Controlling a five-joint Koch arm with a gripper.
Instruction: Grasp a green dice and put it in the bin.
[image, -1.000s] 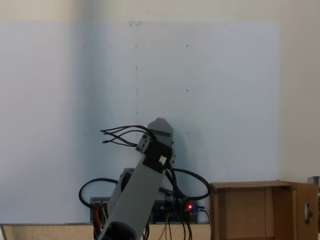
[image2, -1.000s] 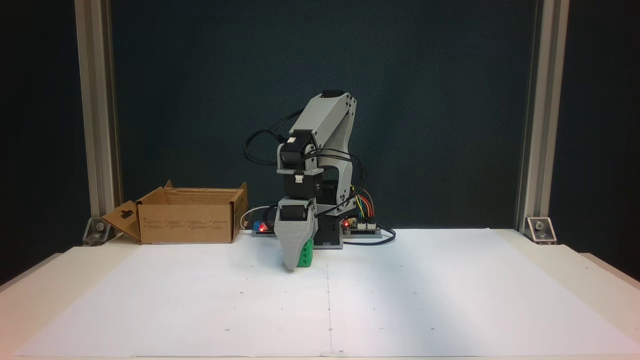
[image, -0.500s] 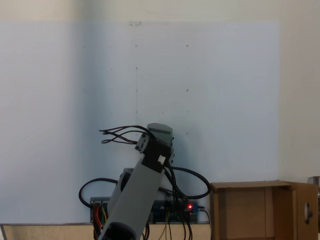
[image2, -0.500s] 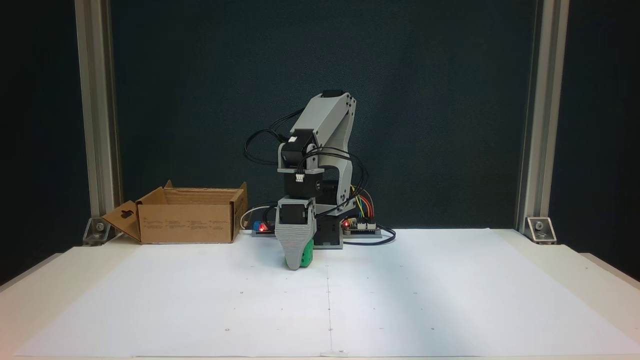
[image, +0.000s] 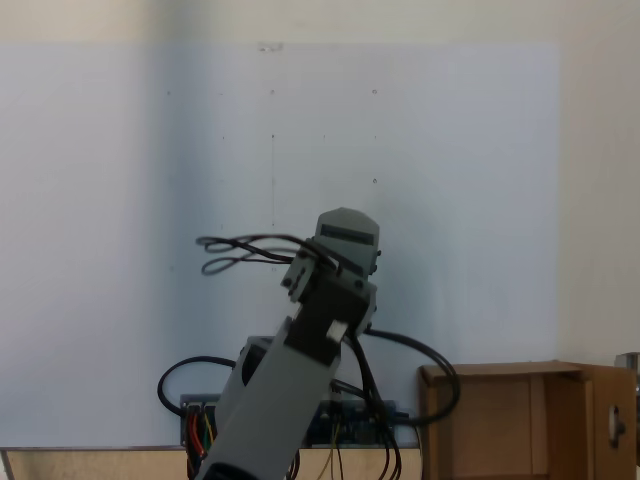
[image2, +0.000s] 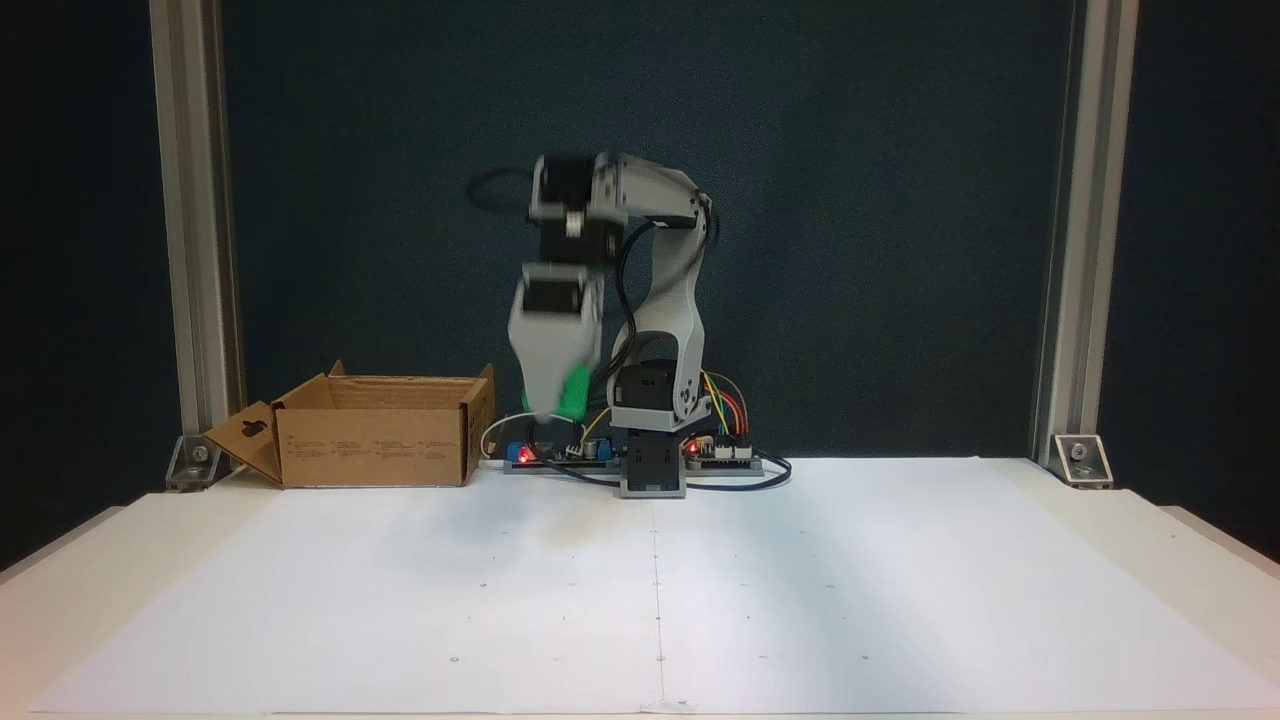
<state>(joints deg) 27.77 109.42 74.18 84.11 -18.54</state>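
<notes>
Grasp looks done: gripper (image2: 556, 405) is pinching the green dice (image2: 573, 392), which hangs clear of the table, still well short of the bin (image2: 375, 432) and about level with its rim. Left, by my read: carry over the bin's opening, release.

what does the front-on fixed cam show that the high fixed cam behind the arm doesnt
In the front-on fixed view: the green dice held in the gripper well above the white sheet, plus the metal posts and dark backdrop. In the high fixed view: the gripper head's top from above and the bin's open inside. Shared: the arm, its cables, the bin and the white sheet.
</notes>
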